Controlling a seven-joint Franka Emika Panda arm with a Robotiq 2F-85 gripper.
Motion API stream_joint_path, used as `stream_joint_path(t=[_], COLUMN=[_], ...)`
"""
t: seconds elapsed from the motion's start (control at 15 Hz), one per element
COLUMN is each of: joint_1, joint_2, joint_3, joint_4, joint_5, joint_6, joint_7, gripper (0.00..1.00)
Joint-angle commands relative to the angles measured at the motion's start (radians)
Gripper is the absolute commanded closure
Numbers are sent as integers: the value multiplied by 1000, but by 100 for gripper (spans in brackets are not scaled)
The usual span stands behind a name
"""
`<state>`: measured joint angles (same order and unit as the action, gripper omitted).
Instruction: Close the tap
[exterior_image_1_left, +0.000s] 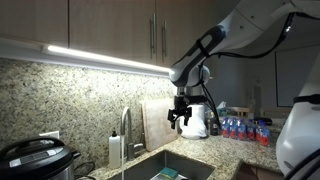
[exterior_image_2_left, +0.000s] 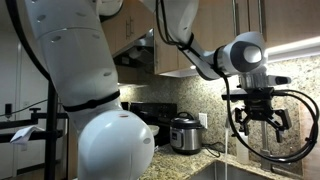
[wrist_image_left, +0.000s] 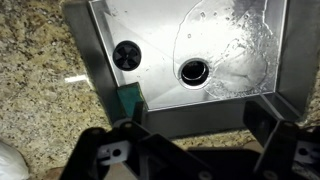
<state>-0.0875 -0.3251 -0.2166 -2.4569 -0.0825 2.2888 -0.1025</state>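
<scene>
Wrist view — the gripper (wrist_image_left: 190, 160) hangs wide open over the sink (wrist_image_left: 95, 60). In an exterior view the tap (exterior_image_1_left: 126, 126) stands upright behind the sink, well apart from the gripper — toward the picture's left.

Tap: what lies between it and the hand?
In an exterior view, only air above the sink separates the hand from the tap; a cutting board leans behind that gap.

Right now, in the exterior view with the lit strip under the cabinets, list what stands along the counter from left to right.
Black-and-silver cooker → white soap bottle → tap → cutting board → tool, hanging above the sink → water bottles. The white object behind the tool overlaps it, so it is left out.
</scene>
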Motion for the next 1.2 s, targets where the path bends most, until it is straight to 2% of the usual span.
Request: stream_joint_path(t=[0.0, 0.27, 0.4, 0.73, 0.8, 0.87, 1.13], joint_1=[-11, -21, -32, -37, -34, -30, -25], joint_2=[127, 223, 189, 209, 218, 253, 432], joint_3=[9, 17, 16, 21, 23, 19, 29], joint_4=[88, 142, 117, 122, 113, 108, 160], joint_5=[21, 21, 17, 5, -2, 21, 154], joint_6=[-15, -26, -29, -10, 14, 89, 300], joint_7=[-49, -25, 10, -1, -18, -40, -139], gripper=[0, 0, 0, 0, 0, 0, 0])
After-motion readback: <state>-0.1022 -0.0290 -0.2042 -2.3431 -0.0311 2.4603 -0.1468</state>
